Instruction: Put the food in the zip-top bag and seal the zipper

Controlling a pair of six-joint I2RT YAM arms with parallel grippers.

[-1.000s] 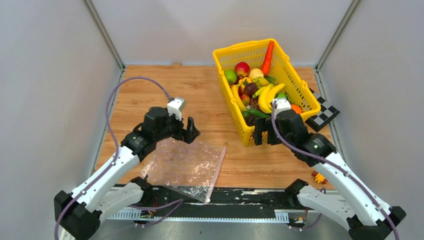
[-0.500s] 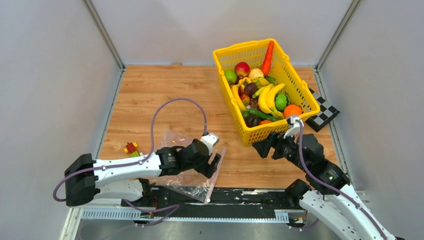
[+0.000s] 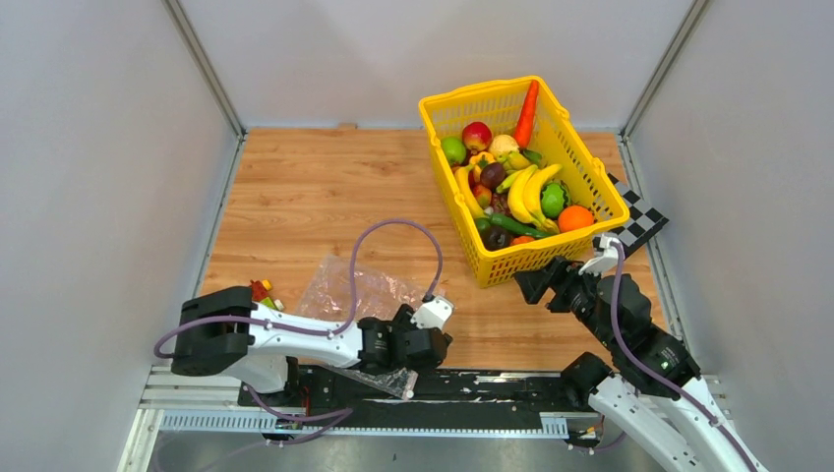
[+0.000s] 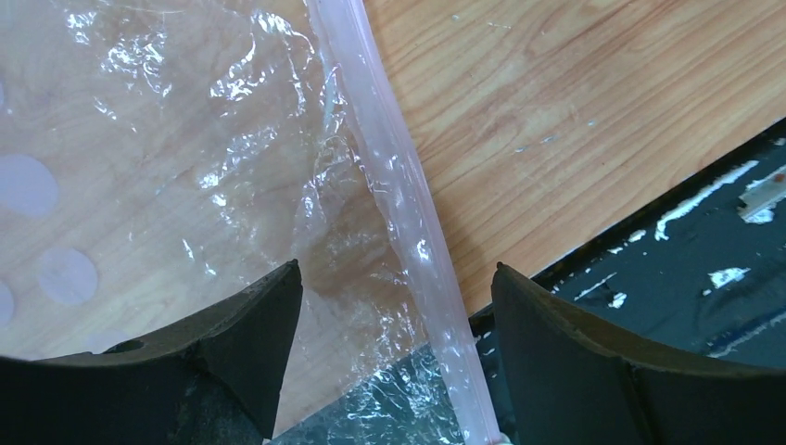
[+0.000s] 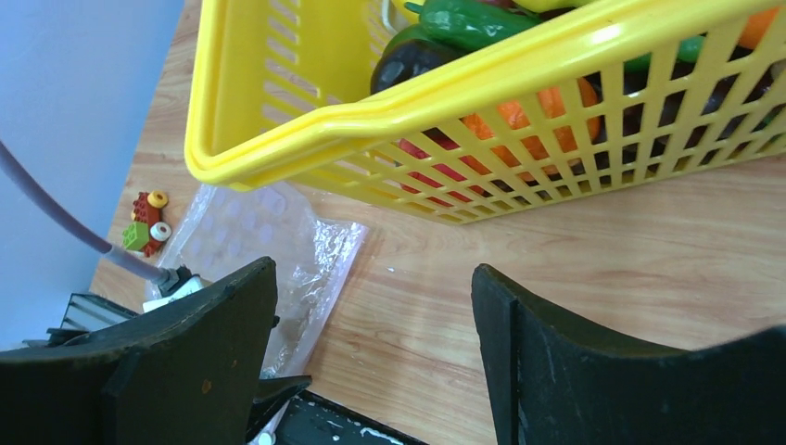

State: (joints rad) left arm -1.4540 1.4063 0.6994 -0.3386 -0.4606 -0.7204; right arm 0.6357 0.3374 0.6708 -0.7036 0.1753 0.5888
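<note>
Left pincer (image 4: pixel 394 311): jaws apart, nothing between them but air. They straddle the zipper (image 4: pixel 399 204) from above, one finger over the film and one over the bare wood, neither touching.

Change over the last second: the left arm has swung from above the far side of the zip-top bag (image 3: pixel 354 293) down to its near right corner. The bag lies flat on the tabletop (image 3: pixel 325 187), with that corner over the dark front rail.

Right pincer (image 3: pixel 536 285): also open and empty. It has pulled back from over the yellow basket (image 3: pixel 482 88) and now sits just in front of the basket's near wall.

The food (image 3: pixel 521 187) is all in the basket and the bag looks empty.

Judgement: no fruit taken. The left arm seems set to grip the zipper edge first. Whether the strip is pressed shut, I cannot tell.
</note>
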